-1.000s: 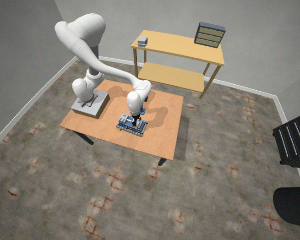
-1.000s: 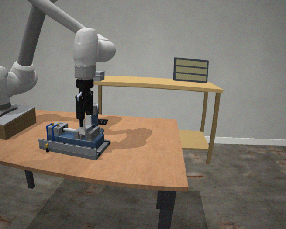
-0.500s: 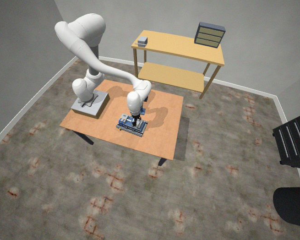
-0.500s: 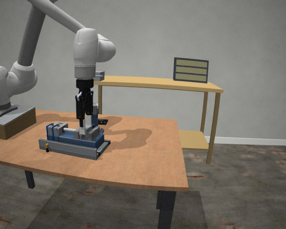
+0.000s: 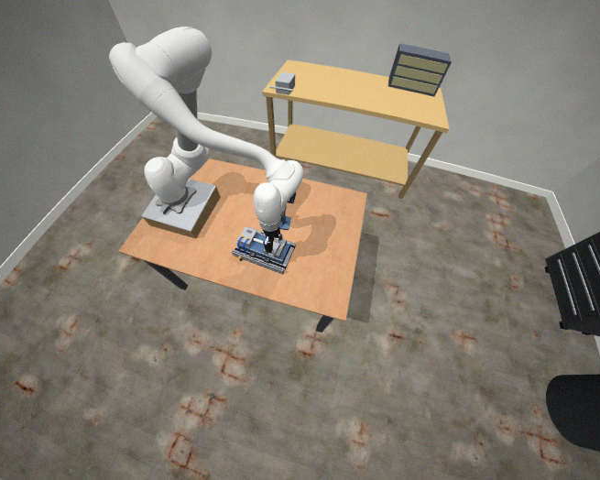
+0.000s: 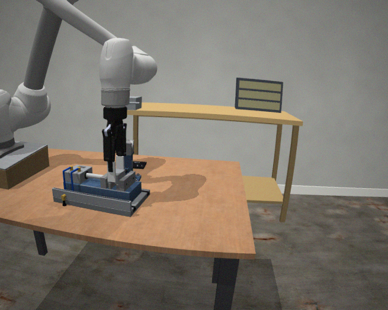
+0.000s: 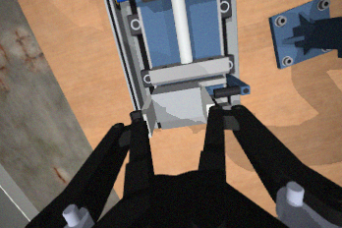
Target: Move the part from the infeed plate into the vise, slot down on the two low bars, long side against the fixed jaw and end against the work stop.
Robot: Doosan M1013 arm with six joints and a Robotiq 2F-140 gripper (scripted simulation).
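Note:
My gripper points straight down over the vise and is shut on the part, a light grey block gripped at its two ends. The part sits right next to the grey moving jaw, which is on the white cylinder rod. The work stop, a short black rod on a blue bracket, points in beside my right finger. The fixed jaw and the low bars are hidden under the part. I cannot tell if the part touches the bars. In the exterior view the fingers reach down between the jaws.
A blue bolted plate with a dark V-shaped rest stands to the right of the vise. A small dark plate lies behind the vise on the wooden table. The arm's base block is at the left. A shelf table stands behind.

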